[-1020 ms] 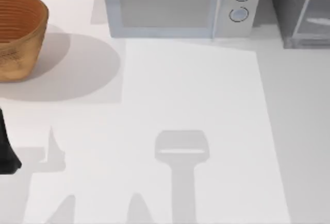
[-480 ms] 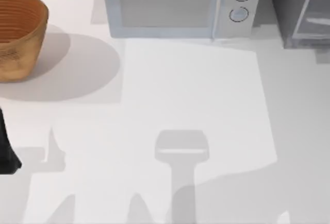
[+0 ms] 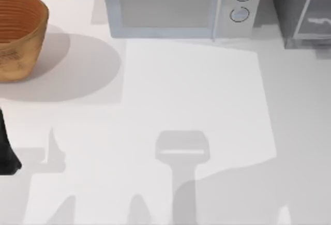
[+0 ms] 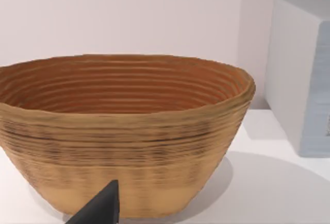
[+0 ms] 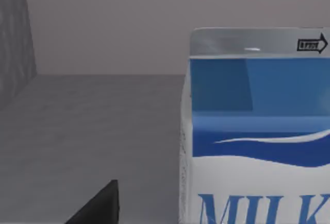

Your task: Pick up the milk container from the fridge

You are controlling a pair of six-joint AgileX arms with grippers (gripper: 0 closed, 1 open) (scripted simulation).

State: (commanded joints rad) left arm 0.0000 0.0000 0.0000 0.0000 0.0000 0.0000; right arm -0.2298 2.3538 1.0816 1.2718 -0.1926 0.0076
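Milk container is what I'm after. From the top view I see the fridge point(image 3: 302, 10) at the bench's point(image 3: 196, 90) far right corner, beside the microwave point(image 3: 178, 5), with the wicker basket point(image 3: 18, 33) far left. My left arm point(image 3: 6, 150) sits parked at the left edge.

On the left wrist view, a dark fingertip point(image 4: 100, 208) of the left pincer points at the basket point(image 4: 124, 131); I cannot tell its opening.

On the right wrist view, the milk container point(image 5: 258, 131) stands upright on the fridge's grey shelf point(image 5: 87, 131), close ahead of one black fingertip point(image 5: 100, 206) of the right pincer; whether that pincer is wide or narrow I cannot tell.
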